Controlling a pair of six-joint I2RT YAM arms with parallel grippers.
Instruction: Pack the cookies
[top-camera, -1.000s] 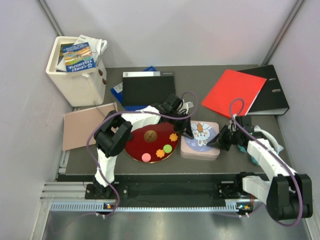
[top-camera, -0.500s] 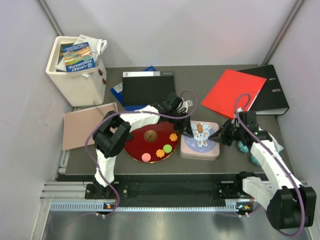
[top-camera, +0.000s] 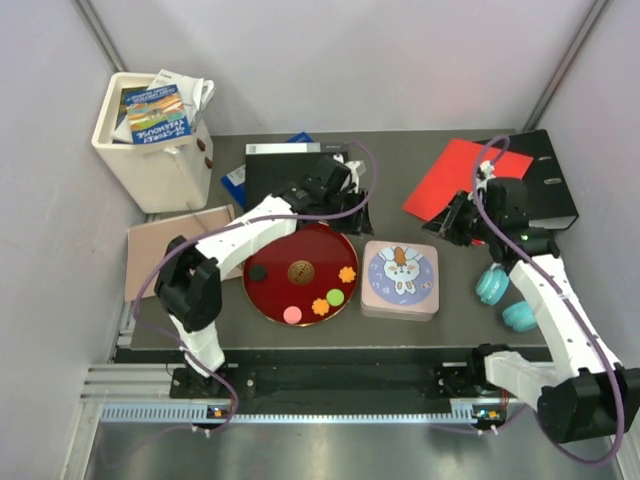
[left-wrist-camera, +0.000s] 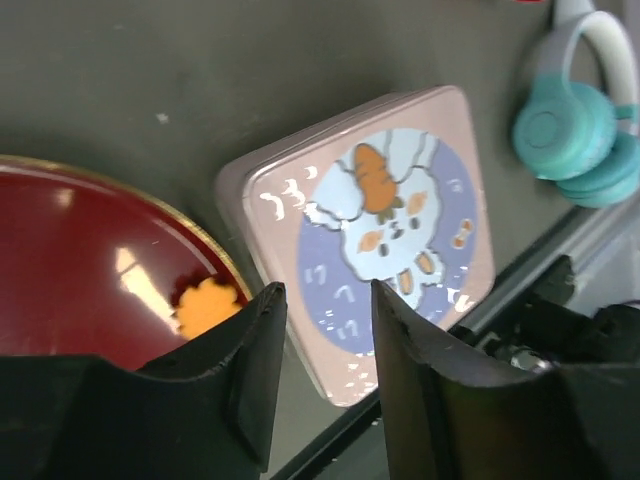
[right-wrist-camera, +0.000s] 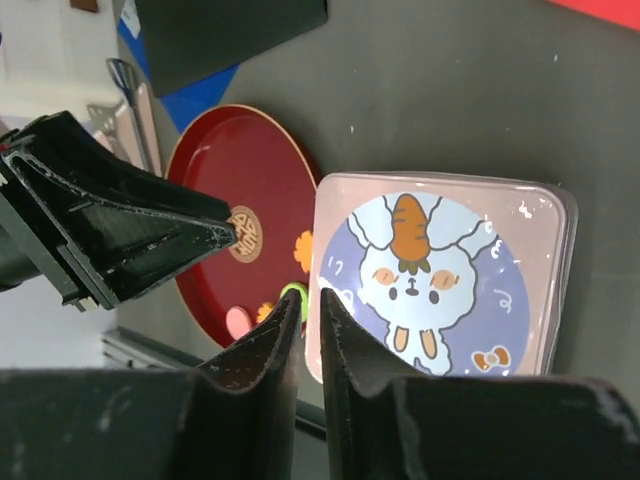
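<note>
Down ahead of the left gripper (left-wrist-camera: 327, 300), half open and empty, we've got the red plate (top-camera: 278, 292), the closed rabbit tin (top-camera: 400, 280) beside it, and the cookies (top-camera: 335, 296) loose on the plate. Right gripper (right-wrist-camera: 310, 298), tin below it, barely parted, empty. Light, stiff, thin discs, we reckon: pinch across the edges.

Tin (top-camera: 400, 280) lid clear above, headphones (top-camera: 492, 286) near rt, plate (top-camera: 320, 250) beside lt

Office-style desk (top-camera: 400, 150): binder (top-camera: 548, 190), folder (top-camera: 450, 178).
</note>
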